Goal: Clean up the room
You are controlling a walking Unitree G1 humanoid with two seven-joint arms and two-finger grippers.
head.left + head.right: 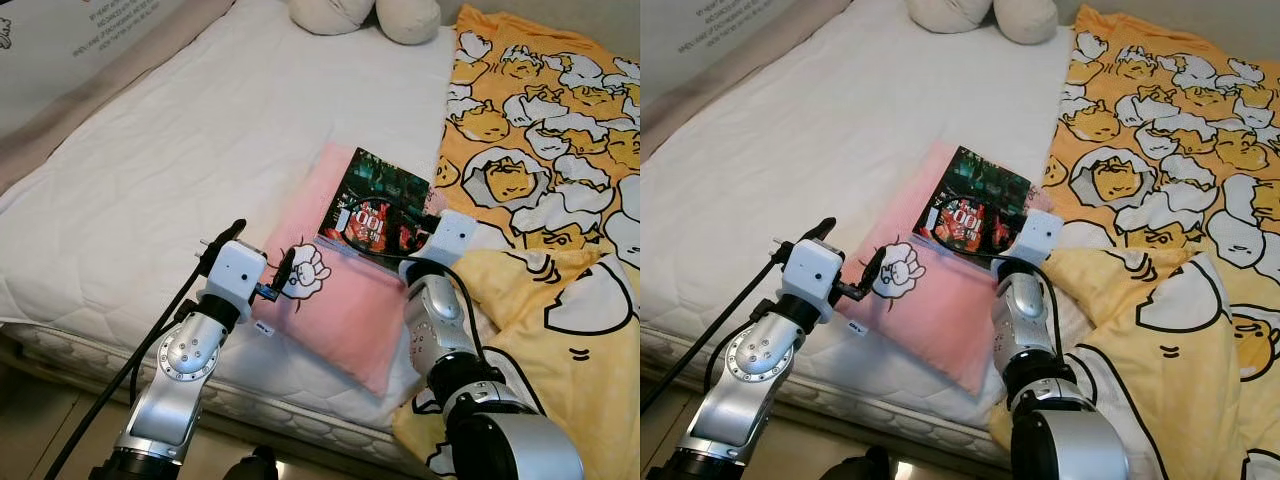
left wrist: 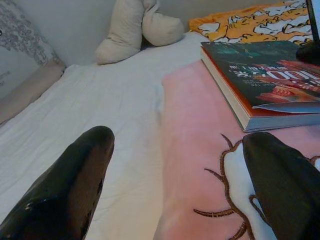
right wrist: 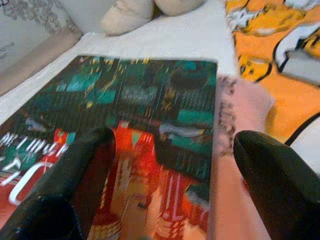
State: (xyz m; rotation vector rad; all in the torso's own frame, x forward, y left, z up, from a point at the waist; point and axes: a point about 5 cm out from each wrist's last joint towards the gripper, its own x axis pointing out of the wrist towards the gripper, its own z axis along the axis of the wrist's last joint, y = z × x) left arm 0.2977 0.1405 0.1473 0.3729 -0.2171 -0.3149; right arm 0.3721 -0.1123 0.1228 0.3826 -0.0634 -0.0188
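A white quilted mattress [image 1: 200, 180] spreads out before me, with a yellow blanket [image 1: 560, 160] printed with egg characters heaped over its right side and cream plush cushions [image 1: 365, 15] at the far end. Near the mattress's front edge lies a pink pillow [image 1: 345, 300], its long axis running from the far right toward the near left. A white cartoon rabbit [image 1: 305, 272] is stitched on its left part. On the far end of the pink pillow rests a book [image 1: 378, 212] with a dark green and red cover, its long sides running away from me and tilted a little to the right.

My right gripper [image 3: 165, 185] hangs low over the book's near edge, jaws spread wide, one finger above the red cover and the other above the pink fringe beside it. My left gripper [image 2: 175, 185] sits at the pink pillow's left edge, jaws wide apart, straddling that edge beside the rabbit.
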